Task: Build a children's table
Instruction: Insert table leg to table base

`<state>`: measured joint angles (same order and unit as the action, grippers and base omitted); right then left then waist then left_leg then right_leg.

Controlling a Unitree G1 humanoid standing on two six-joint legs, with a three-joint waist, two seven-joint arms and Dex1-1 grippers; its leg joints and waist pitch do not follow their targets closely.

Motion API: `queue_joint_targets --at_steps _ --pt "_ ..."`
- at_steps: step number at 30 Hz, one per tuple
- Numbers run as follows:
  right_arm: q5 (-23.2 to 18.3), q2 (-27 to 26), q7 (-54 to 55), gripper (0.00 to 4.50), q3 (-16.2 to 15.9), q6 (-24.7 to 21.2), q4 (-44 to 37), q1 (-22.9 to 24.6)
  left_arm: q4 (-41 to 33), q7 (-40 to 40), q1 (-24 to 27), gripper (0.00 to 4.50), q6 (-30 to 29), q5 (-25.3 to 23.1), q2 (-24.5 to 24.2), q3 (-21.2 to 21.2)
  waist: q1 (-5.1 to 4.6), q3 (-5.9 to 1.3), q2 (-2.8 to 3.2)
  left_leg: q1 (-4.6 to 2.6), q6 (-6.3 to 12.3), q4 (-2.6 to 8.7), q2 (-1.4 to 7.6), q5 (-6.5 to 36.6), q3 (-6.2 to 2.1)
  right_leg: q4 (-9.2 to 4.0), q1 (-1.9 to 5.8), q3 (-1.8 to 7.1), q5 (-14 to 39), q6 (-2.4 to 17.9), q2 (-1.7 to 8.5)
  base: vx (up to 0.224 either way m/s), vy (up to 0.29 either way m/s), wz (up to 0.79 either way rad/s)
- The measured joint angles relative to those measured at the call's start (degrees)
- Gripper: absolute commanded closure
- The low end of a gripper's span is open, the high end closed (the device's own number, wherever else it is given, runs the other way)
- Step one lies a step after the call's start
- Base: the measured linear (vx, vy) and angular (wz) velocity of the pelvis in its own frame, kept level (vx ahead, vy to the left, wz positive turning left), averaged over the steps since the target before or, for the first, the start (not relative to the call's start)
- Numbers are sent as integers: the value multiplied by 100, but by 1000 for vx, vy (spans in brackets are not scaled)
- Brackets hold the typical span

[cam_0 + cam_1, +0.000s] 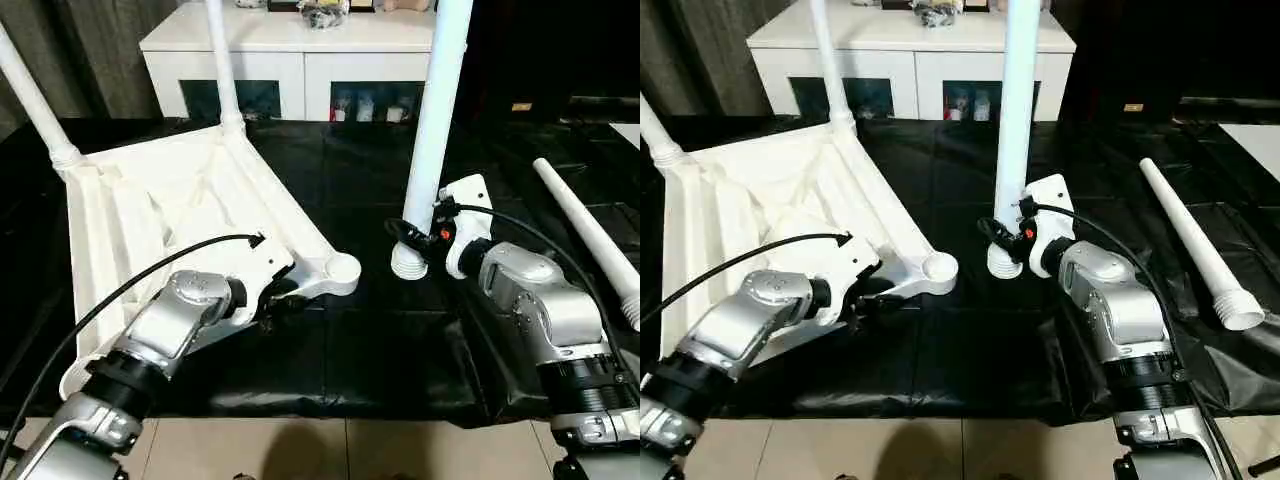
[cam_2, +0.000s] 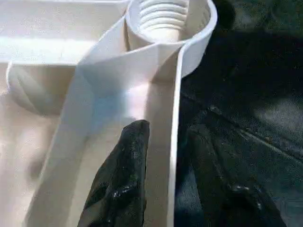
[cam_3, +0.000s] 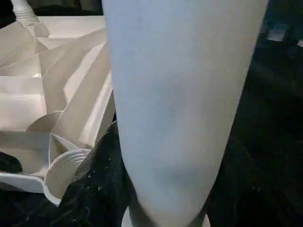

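On the black-covered work table point(image 1: 380, 360), upside down, lies the white table top point(image 1: 150, 210), ribbed underside up. Two legs point(image 1: 225, 70) already standing in the far corner sockets. Near corner socket point(image 1: 343, 268) empty, threads plainly showing inside at the left wrist. Left gripper point(image 1: 283, 300) straddling the top's edge wall just behind that socket, one finger point(image 2: 120, 179) inside the rim, the other outside — a pinch on the wall, though whether fully tight, cannot tell. Right gripper point(image 1: 425, 238) clamped around a third leg point(image 1: 435, 130), held upright, threaded end down beside the empty socket. Fourth leg point(image 1: 1195, 250) lying loose on the cover, well off to the right.
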<state>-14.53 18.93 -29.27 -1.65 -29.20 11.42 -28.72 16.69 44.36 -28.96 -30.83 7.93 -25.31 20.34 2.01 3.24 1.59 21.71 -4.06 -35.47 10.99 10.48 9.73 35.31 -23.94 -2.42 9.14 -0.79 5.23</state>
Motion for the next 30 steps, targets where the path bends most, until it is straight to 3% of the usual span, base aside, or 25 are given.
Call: queue_joint_targets --at_steps 14,20,23,27,30 --pt "59 -28 -128 264 -90 20 0 -33 -533 34 216 433 -423 60 -24 -120 8 3 5 23 2 0 0 1 1 -20 -6 0 -16 27 0 0 0 0" --pt "103 14 -434 264 -170 442 -163 -47 -1225 166 602 450 -375 -49 -199 103 5 3 5 22 10 10 0 7 4 -31 -7 0 -9 17 0 0 0 0" --pt "-304 -85 -720 264 -105 188 -420 -57 -1427 280 744 450 -268 -88 -335 179 10 2 3 13 9 23 1 7 4 -30 -4 -1 -7 13 -2 0 0 0" --pt "-1166 -123 -1326 264 55 -605 -667 -57 -1616 422 852 450 -241 -86 -371 214 75 1 1 13 9 25 -1 7 8 -30 -1 5 -7 13 0 0 0 0" --pt "-1446 -11 -1810 264 -53 -875 -816 -37 -1609 433 848 450 -137 -131 -363 270 129 -4 -8 13 9 25 -1 6 10 -31 -1 8 -7 13 1 0 0 0"
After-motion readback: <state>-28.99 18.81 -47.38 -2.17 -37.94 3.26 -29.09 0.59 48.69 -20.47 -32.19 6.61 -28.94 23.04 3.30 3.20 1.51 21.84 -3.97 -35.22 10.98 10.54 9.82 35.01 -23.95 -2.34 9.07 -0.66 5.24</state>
